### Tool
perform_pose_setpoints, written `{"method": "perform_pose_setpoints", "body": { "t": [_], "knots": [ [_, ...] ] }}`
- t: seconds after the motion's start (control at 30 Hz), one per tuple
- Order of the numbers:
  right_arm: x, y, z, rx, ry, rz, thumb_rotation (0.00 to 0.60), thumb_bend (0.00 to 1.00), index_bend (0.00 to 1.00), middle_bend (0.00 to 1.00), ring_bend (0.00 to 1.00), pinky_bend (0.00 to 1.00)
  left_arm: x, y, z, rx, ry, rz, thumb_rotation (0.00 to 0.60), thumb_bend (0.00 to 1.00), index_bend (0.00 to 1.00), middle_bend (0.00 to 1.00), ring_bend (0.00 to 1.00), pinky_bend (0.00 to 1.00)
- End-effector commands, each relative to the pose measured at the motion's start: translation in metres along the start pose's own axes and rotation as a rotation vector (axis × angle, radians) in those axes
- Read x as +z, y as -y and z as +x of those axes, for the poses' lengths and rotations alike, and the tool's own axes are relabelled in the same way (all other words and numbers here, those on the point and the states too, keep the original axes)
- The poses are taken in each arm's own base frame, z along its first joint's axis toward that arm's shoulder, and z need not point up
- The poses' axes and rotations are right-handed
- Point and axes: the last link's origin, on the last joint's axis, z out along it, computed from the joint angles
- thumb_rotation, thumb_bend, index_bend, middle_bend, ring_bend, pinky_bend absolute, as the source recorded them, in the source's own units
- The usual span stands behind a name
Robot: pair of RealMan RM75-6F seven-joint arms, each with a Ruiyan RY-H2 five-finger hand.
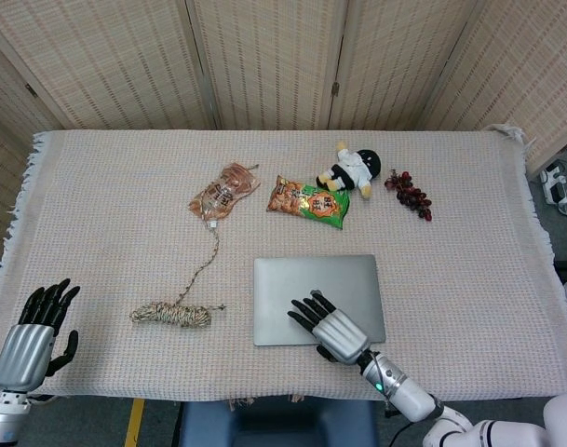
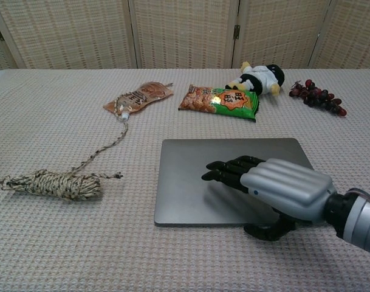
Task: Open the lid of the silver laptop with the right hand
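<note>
The silver laptop [image 1: 311, 277] [image 2: 191, 176] lies flat with its lid down, near the table's front edge. My right hand [image 1: 327, 325] [image 2: 271, 189] hovers over the lid's front half, fingers stretched out, pointing left and away from me. Its thumb [image 2: 268, 230] hangs down by the laptop's front edge. It holds nothing. My left hand [image 1: 29, 337] stays at the table's front left corner, fingers spread, holding nothing; the chest view does not show it.
A coiled rope [image 1: 172, 315] lies left of the laptop, its line running up to a brown snack pouch [image 1: 223, 191]. Behind the laptop are a green snack bag [image 1: 308, 199], a plush toy [image 1: 350, 169] and dark grapes [image 1: 410, 194].
</note>
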Motion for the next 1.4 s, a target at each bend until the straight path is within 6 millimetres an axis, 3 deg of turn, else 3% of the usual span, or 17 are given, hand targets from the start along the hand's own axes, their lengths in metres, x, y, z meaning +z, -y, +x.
{"method": "perform_pose_setpoints", "body": {
  "t": [0.03,0.77,1.23,1.4],
  "knots": [
    [0.003,0.002,-0.002,-0.013,0.009,0.003,0.600,0.41,0.00,0.00,0.00,0.00,0.000,0.001,-0.001,-0.001,0.001,0.002,0.600,0.63,0.06,0.05,0.01,0.00],
    [0.024,0.004,0.003,-0.065,0.005,-0.018,0.600,0.40,0.00,0.00,0.00,0.00,0.000,0.008,-0.004,-0.011,0.006,0.018,0.600,0.63,0.06,0.05,0.01,0.00],
    [0.031,-0.002,0.017,-0.107,-0.025,-0.045,0.600,0.41,0.00,0.00,0.00,0.00,0.001,0.012,-0.008,-0.015,0.010,0.022,0.600,0.63,0.05,0.05,0.01,0.00],
    [0.035,-0.004,0.017,-0.141,-0.039,-0.052,0.600,0.52,0.00,0.00,0.00,0.00,0.004,0.013,-0.011,-0.013,0.016,0.016,0.600,0.63,0.05,0.05,0.01,0.00]
  ]
}}
